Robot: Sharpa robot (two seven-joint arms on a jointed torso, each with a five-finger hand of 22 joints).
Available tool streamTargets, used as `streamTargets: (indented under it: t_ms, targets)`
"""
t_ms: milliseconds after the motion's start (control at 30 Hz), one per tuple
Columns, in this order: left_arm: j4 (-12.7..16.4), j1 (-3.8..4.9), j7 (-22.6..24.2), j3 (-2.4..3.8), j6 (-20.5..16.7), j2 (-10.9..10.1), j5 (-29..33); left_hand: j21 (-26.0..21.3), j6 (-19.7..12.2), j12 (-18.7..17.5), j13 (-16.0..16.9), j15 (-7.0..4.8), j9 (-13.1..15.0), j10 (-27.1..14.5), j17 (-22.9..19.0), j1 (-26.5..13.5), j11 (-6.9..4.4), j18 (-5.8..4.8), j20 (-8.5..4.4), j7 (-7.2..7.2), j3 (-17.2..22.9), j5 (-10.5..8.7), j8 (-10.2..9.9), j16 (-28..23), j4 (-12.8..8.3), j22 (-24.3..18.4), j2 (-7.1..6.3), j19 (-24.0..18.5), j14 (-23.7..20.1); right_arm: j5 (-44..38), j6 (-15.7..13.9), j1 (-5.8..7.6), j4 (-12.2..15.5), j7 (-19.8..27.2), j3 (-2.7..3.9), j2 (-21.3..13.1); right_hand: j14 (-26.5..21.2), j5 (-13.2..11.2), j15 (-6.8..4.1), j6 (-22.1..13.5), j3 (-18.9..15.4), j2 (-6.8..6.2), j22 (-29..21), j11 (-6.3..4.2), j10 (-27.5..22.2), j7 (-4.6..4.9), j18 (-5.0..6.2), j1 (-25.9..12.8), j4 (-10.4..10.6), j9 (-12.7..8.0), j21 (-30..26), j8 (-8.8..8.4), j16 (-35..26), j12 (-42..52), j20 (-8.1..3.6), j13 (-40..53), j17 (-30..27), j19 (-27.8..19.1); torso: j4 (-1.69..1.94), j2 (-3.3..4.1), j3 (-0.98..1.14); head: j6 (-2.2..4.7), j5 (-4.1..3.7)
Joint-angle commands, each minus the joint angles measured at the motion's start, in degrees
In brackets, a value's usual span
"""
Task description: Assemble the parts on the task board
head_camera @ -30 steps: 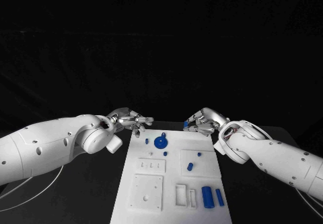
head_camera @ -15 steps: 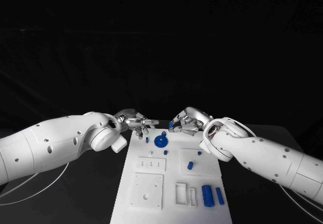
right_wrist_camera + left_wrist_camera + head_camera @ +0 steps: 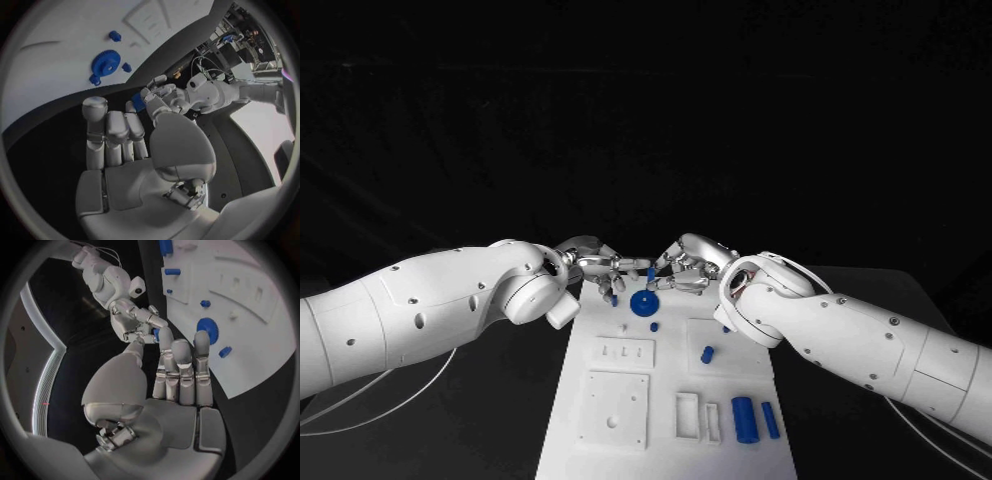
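The white task board runs down the middle of the black table. Above its far end my two hands meet. My right hand pinches a small blue piece at its fingertips. My left hand reaches in from the other side, fingers stretched out, thumb and a fingertip on either side of that piece; I cannot tell whether they touch it. In the right wrist view the piece sits between both hands' fingertips. A blue gear lies on the board just below them.
Small blue pegs stand on the board. Two blue cylinders lie at its near right beside white slots. A white square plate sits at the near left.
My right hand has carried the blue piece leftward over the board's far end. The left hand has moved right to meet it, so the hands that were apart are now fingertip to fingertip.
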Motion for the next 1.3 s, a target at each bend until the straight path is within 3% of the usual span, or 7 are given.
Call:
streamTargets:
  t_ms: [33, 267, 1300]
  targets:
    - [0.2, 0.18, -0.7, 0.07, 0.2, 0.3, -0.8, -0.1, -0.3, 0.3, 0.1, -0.01, 0.1, -0.2, -0.2, 0.0, -0.04, -0.08, 0.13, 0.11, 0.3, -1.46, -0.3, 0.3, 0.8, 0.1, -0.77, -0.4, -0.5, -1.2, 1.6, 0.07, -0.1, -0.4, -0.14, 0.3, 0.2, 0.2, -0.31, -0.4, 0.1, -0.67, 4.5, 0.07, 0.2, -0.05, -0.47, 0.0, 0.3, 0.1, -0.2, 0.14, 0.1, 0.0, -0.2, 1.2, 0.0, 2.2, -0.03, 0.02, 0.0, 0.06, 0.06]
    - [0.3, 0.19, -1.8, 0.08, 1.0, 0.4, -1.8, -0.2, -0.6, 0.3, 0.1, 0.04, 0.0, -0.3, -0.4, 0.3, 0.01, -0.06, 0.18, 0.19, 0.4, -1.72, -0.3, 0.5, 1.5, 0.2, -1.07, -0.4, -0.7, -1.4, 1.8, 0.11, 0.0, -0.4, -0.32, 0.6, 0.2, 0.5, -0.31, -0.4, 0.1, -0.69, 4.5, 0.07, 0.2, -0.04, -0.46, -0.1, 0.5, 0.1, -0.2, 0.13, 0.2, 0.0, -0.19, 1.2, 0.1, 2.2, 0.03, 0.03, 0.06, -0.12, 0.12]
    - [0.4, 0.19, -3.4, 0.08, 2.0, 0.8, -4.0, -0.3, -0.5, 0.5, 0.1, 0.01, -1.1, -0.1, -0.8, 1.0, -0.02, -0.07, 0.17, 0.25, 0.0, -1.75, -0.3, 1.1, -0.5, 0.7, 0.26, -0.4, -0.7, -2.4, 2.6, 0.21, 1.0, -0.6, -0.4, 0.8, 0.2, 0.6, -0.28, -0.6, -0.4, -0.9, 4.5, 0.1, 0.1, 0.0, -0.42, -0.2, 1.0, 0.1, -0.2, 0.14, 0.1, -0.1, -0.17, 1.1, 0.1, 2.2, -0.03, 0.01, 0.04, -0.05, 0.09]
